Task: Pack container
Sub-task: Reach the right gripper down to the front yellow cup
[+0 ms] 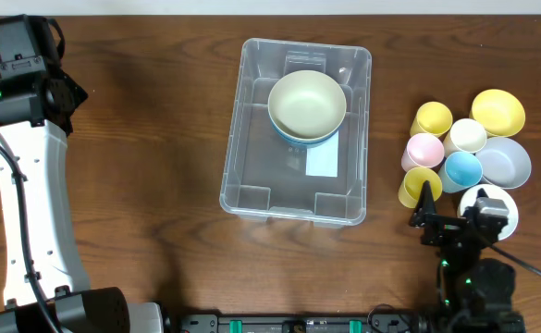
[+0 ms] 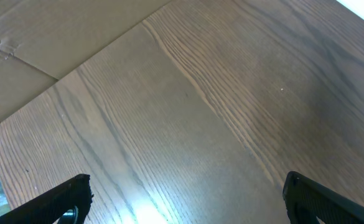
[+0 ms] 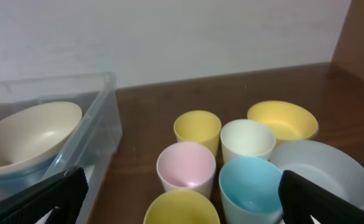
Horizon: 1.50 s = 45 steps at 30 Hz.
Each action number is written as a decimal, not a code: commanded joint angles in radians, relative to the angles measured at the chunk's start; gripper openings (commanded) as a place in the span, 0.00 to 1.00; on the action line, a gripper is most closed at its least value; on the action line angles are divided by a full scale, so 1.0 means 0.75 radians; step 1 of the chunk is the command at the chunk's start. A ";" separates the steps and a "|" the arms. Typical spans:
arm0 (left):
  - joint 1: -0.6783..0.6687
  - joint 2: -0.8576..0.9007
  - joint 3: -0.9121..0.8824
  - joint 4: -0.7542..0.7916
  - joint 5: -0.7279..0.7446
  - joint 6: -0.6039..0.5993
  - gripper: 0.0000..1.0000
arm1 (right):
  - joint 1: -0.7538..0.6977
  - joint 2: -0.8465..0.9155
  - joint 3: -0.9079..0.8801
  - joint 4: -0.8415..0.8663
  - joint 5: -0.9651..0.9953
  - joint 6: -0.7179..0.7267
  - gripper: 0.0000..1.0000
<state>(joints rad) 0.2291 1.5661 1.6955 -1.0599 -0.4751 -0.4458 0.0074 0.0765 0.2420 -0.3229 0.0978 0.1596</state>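
The clear container [image 1: 242, 176] stands mid-table with a white label [image 1: 323, 162] on its base. A cream bowl [image 1: 307, 102] sits in a blue bowl inside it, at the far end; both also show in the right wrist view [image 3: 26, 137]. My right gripper [image 1: 457, 215] is open and empty at the near right, just before a group of cups: yellow [image 3: 182, 208], pink [image 3: 186, 165], blue [image 3: 251, 183], cream [image 3: 247, 138] and a second yellow one [image 3: 197, 127]. My left gripper [image 2: 188, 205] is open and empty over bare wood at the far left.
Right of the cups are a yellow bowl [image 1: 497, 111], a pale grey bowl [image 1: 509, 162] and a white bowl [image 1: 488, 205] partly under my right arm. A white wall stands behind the table's far edge [image 3: 219, 74].
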 commanded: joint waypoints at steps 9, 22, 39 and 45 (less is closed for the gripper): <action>0.005 0.005 0.005 -0.007 -0.020 -0.012 0.98 | -0.010 0.730 0.669 -0.544 -0.080 0.045 0.99; 0.005 0.005 0.005 -0.007 -0.020 -0.012 0.98 | -0.009 1.373 1.074 -0.928 -0.266 -0.098 0.99; 0.005 0.005 0.005 -0.007 -0.020 -0.012 0.98 | 0.018 1.600 1.073 -1.016 -0.172 -0.073 0.72; 0.005 0.005 0.005 -0.007 -0.020 -0.012 0.98 | 0.017 1.582 1.073 -1.012 0.016 0.210 0.76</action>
<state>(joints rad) 0.2291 1.5661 1.6955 -1.0630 -0.4751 -0.4454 0.0135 1.2831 1.0275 -1.0813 -0.0025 0.1696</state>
